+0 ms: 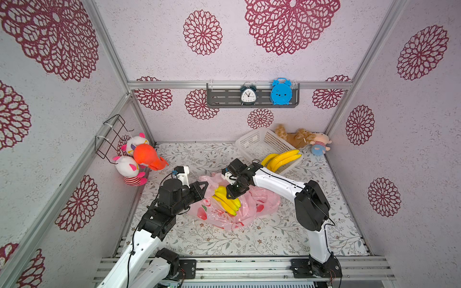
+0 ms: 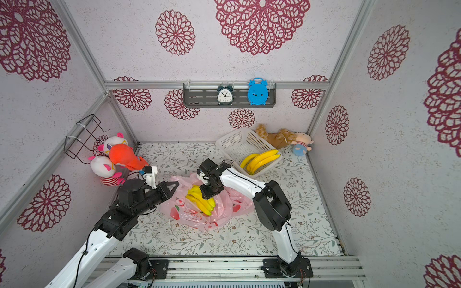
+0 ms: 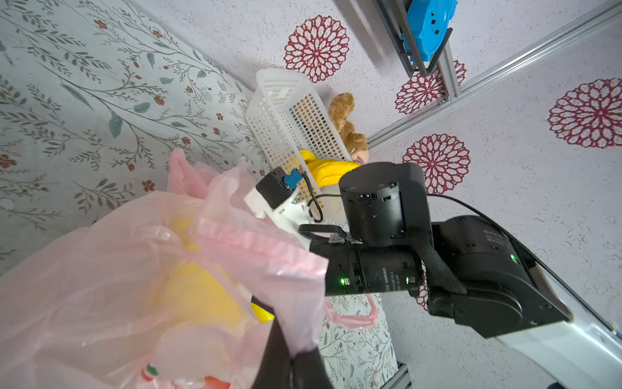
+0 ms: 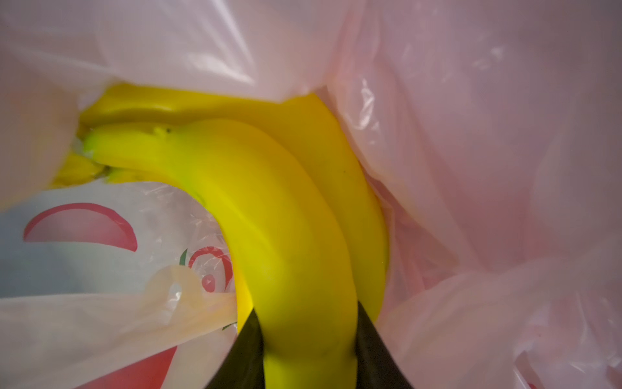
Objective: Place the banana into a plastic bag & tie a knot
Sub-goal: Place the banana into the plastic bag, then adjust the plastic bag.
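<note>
So the right gripper [image 4: 309, 357] has its jaws clamped across one finger of the banana [image 4: 269, 202] bunch, near its tip. The bunch's long axis runs straight out ahead of the jaws and curves off to one side, with the stem end farthest from them. Pink film from the plastic bag [image 4: 471, 134] sits on both sides of those jaws and beyond the stem, so I'd say the bunch is already down in the bag's mouth. From a top view I can't tell how deep it sits. The left gripper [image 3: 292, 360] is pinched shut on the bag's rim, holding a flap up. The yellow shows through the film just ahead of its jaws, so both arms are close, but only the right one has the fruit. In a top view the banana [image 1: 225, 202] lies just under the right gripper [image 1: 233, 193], with the left gripper [image 1: 200, 189] just beside it across the bag's edge. My guess is the next move is letting go and backing out along that long axis without dragging film along. The white basket [image 1: 252, 142], well behind the right jaws, holds a second bunch [image 1: 282, 158].
</note>
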Controlling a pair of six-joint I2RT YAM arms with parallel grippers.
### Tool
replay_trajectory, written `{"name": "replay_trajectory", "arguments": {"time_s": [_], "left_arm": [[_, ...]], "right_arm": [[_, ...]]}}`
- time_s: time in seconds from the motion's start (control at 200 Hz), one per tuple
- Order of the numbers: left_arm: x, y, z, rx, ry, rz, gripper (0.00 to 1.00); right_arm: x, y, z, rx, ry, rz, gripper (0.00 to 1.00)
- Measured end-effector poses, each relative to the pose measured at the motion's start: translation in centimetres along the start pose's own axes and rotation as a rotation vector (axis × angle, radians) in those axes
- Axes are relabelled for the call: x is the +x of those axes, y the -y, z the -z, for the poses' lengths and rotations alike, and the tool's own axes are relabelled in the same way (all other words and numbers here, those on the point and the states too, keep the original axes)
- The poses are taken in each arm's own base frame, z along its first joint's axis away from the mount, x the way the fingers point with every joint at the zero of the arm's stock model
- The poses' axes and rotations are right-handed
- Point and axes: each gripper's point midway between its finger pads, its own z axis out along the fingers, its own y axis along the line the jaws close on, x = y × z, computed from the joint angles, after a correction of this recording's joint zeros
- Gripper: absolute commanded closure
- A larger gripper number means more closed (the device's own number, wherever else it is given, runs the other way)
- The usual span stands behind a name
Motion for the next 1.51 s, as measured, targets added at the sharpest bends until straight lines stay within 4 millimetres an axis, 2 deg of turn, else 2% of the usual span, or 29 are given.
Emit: {"name": "replay_trajectory", "arguments": {"time_s": [0.135, 0.255, 0.405, 0.59, 0.665, 0.75, 0.83, 0.981, 1.076, 1.196, 1.506], "left_arm": [[0.3, -2.2, -0.6, -0.09, 0.016, 0.012, 1.0], [0.8, -4.7, -1.4, -0.192, 0.016, 0.031, 1.0], [1.4, -7.1, -1.7, -0.292, 0.016, 0.047, 1.0], [1.4, -8.2, -1.6, -0.352, 0.025, 0.047, 1.0], [1.4, -8.6, -1.7, -0.373, 0.023, 0.046, 1.0], [1.5, -8.8, -1.8, -0.388, 0.018, 0.045, 1.0], [1.5, -8.9, -1.9, -0.394, 0.014, 0.045, 1.0], [1.4, -9.0, -2.2, -0.401, 0.007, 0.046, 1.0], [1.4, -9.0, -2.3, -0.405, 0.004, 0.046, 1.0], [1.3, -8.9, -2.3, -0.405, 0.004, 0.046, 1.0], [1.2, -8.8, -2.1, -0.41, 0.008, 0.044, 1.0]], "right_arm": [[-0.2, 0.0, 0.1, 0.014, 0.012, -0.016, 0.47], [-0.2, 0.2, 0.8, 0.022, 0.052, -0.018, 0.36], [1.4, 0.2, 4.2, 0.032, 0.144, -0.014, 0.3], [4.9, 0.6, 8.7, 0.041, 0.286, 0.003, 0.29], [6.4, 1.0, 9.4, 0.05, 0.314, 0.003, 0.32], [7.9, 1.4, 9.4, 0.05, 0.316, -0.01, 0.37], [9.1, 1.4, 8.7, 0.028, 0.314, -0.017, 0.45], [11.1, 0.3, 7.0, -0.06, 0.294, -0.03, 0.51], [11.0, -0.7, 6.7, -0.106, 0.307, -0.024, 0.53], [9.7, -1.8, 6.5, -0.154, 0.339, -0.011, 0.56], [8.0, -3.3, 3.9, -0.217, 0.312, -0.003, 0.69]]}}
